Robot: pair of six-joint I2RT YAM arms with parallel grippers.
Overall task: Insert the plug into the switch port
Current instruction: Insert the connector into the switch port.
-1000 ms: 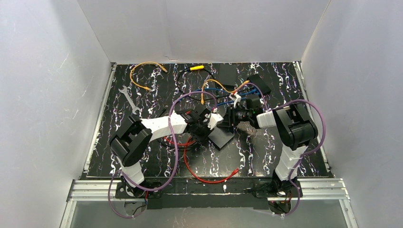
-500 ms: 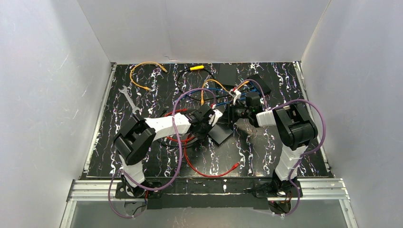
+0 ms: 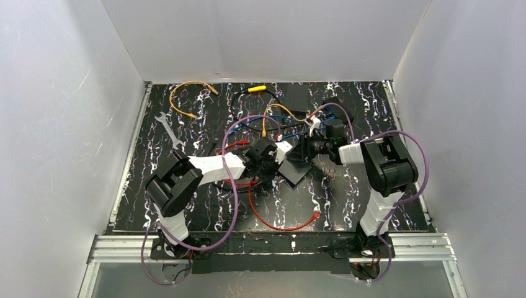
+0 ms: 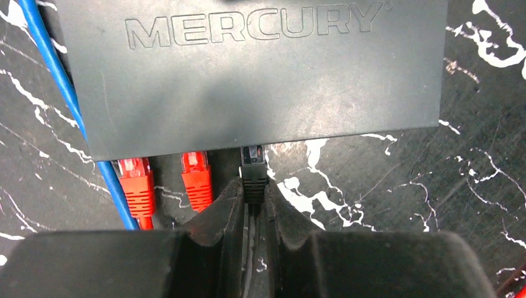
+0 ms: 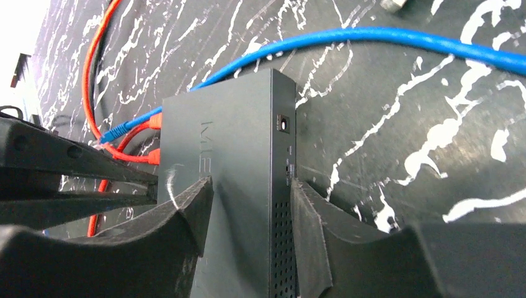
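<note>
The dark grey switch [image 4: 260,74], marked MERCURY, fills the top of the left wrist view. Two red plugs [image 4: 197,180] sit in ports along its near edge. My left gripper [image 4: 253,186] is shut on the black plug [image 4: 253,171], whose tip is at the mouth of the port to the right of them. In the right wrist view the switch [image 5: 236,161] stands between the fingers of my right gripper [image 5: 251,185], which are closed across its thickness. From above, both grippers meet at the switch [image 3: 295,171] mid-table.
A blue cable [image 5: 384,37] runs past the switch and a red cable [image 3: 279,223] loops toward the front edge. A wrench [image 3: 169,130], an orange cable [image 3: 189,93], a black cable with a yellow part [image 3: 255,89] and a black box [image 3: 296,96] lie farther back.
My left arm has pushed right and farther back, toward the switch, dragging the red cable loop with it. The right gripper and the switch have shifted slightly farther back.
</note>
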